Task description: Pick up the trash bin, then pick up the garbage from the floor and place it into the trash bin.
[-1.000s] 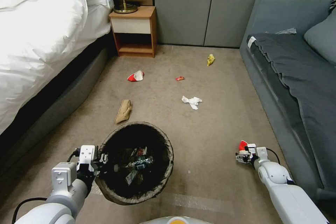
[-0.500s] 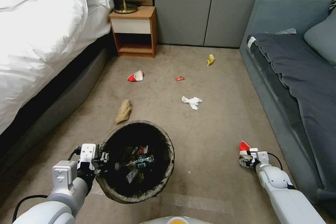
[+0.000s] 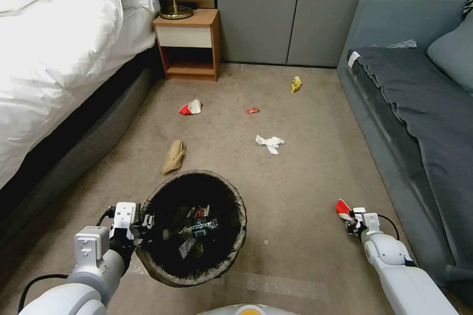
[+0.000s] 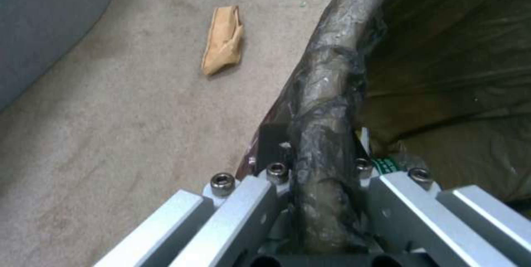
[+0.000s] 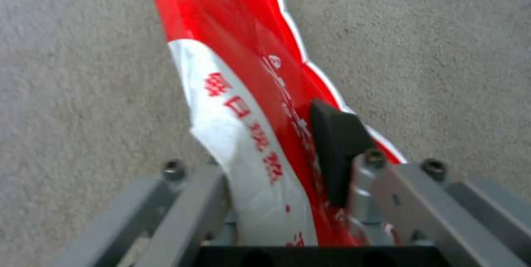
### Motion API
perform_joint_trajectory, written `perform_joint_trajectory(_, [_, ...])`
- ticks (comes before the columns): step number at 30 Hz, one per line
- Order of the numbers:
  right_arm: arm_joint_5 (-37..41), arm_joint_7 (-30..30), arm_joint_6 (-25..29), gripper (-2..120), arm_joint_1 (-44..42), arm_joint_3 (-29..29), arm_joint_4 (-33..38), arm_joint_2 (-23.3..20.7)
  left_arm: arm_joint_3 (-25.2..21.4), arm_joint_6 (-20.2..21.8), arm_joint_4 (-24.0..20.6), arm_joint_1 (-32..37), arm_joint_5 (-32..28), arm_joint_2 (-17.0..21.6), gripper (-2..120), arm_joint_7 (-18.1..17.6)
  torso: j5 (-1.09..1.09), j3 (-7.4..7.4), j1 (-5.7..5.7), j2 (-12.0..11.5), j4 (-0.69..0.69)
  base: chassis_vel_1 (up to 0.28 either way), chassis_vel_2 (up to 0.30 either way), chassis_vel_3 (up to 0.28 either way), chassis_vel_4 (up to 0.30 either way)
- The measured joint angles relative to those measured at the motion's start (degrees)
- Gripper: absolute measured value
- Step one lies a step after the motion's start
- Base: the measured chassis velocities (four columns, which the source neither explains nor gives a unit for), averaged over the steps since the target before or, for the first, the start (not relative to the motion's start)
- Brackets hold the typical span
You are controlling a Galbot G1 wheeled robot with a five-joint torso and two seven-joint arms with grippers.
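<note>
Beige carpet floor (image 3: 305, 167) runs between a white bed (image 3: 59, 59) and a grey sofa (image 3: 419, 108), litter scattered ahead of me. My left gripper (image 3: 143, 222) is clamped on the bagged rim of the trash bin (image 3: 231, 192), holding it low on my left. My right gripper (image 3: 351, 216) is pinched on a red-white wrapper (image 5: 243, 93), whose long axis runs straight out from the jaws. The bin's open mouth lies to the left of that gripper, well apart, so I judge the drop calls for a leftward carry across my front.
</note>
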Motion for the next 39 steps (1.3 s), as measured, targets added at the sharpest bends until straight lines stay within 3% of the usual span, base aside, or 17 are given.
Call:
perform_joint_trajectory(3, [0.7,0.1,0.1,3,0.1,0.1,0.4,0.0,-0.1,0.0,0.0,-0.1,0.0,0.0,1,0.0,0.02,0.0,0.0,0.0,0.01,0.0,0.0,0.0,0.0])
perform_joint_trajectory(5, [0.9,0.2,0.1,0,0.1,0.2,0.7,-0.1,-0.2,0.0,0.0,-0.1,0.0,0.0,1,0.0,0.02,0.0,0.0,0.0,0.02,0.0,0.0,0.0,0.0])
perform_joint_trajectory(8, [1.5,0.4,0.5,0,-0.2,0.6,2.1,-0.3,-0.2,0.0,0.0,-0.2,0.0,0.0,1,0.0,0.04,0.0,0.0,0.0,0.02,0.0,0.0,0.0,0.0])
perform_joint_trajectory(13, [7.7,1.3,0.3,0,-2.8,2.6,10.5,-1.8,-0.2,0.0,0.0,-0.2,0.0,-0.1,1,0.0,0.01,0.0,0.0,0.0,0.01,0.0,0.0,0.0,0.0])
perform_joint_trajectory(20, [13.3,1.9,0.1,0,-8.5,6.3,24.7,-5.9,-0.3,0.0,0.0,-0.2,0.0,-0.1,1,-0.1,0.02,0.01,0.0,0.0,-0.01,0.0,0.0,0.0,0.0])
perform_joint_trajectory(23, [16.4,2.1,-1.2,0,-13.4,9.0,38.8,-8.9,-0.1,0.0,0.0,-0.2,0.0,0.0,1,-0.1,-0.01,0.0,0.0,0.0,0.01,0.0,0.0,0.0,0.0])
perform_joint_trajectory(24, [16.4,2.1,-1.2,0,-13.4,9.0,38.8,-8.9,-0.1,0.0,0.0,-0.2,0.0,0.0,1,-0.1,-0.01,0.0,0.0,0.0,0.01,0.0,0.0,0.0,0.0])
perform_joint_trajectory(27, [18.2,2.5,-2.7,0,-16.5,10.0,50.1,-10.2,0.1,0.0,0.0,-0.4,0.0,-0.1,1,-0.1,0.0,0.0,0.0,0.0,0.01,0.0,0.0,0.0,0.0])
perform_joint_trajectory(29, [18.7,2.7,-3.2,0,-17.1,10.0,53.2,-10.4,0.1,0.0,0.0,-0.5,0.0,-0.1,1,-0.1,0.0,0.0,0.0,0.0,0.0,0.0,0.0,0.0,0.0])
perform_joint_trajectory(30, [19.4,3.2,-4.1,0,-17.6,9.5,58.0,-10.5,0.2,0.0,0.0,-0.5,0.0,0.0,1,-0.1,-0.02,0.0,0.0,0.0,0.01,0.0,0.0,0.0,0.0])
perform_joint_trajectory(32, [19.6,3.4,-4.5,0,-17.8,9.1,59.7,-10.5,0.2,0.0,0.0,-0.6,0.0,0.0,1,-0.1,-0.01,0.0,0.0,0.0,0.01,0.0,0.0,0.0,0.0])
perform_joint_trajectory(34, [20.3,4.5,-6.2,0,-17.8,6.1,66.1,-10.6,0.2,0.0,0.0,-0.6,0.1,0.1,1,-0.2,-0.01,0.0,0.0,0.0,0.01,0.0,0.0,0.0,0.0])
perform_joint_trajectory(39, [20.8,5.7,-8.3,0,-17.0,0.0,71.1,-10.6,0.3,0.0,0.0,-0.6,0.1,0.1,1,-0.2,-0.01,0.0,0.0,0.0,0.01,0.0,0.0,0.0,0.0])
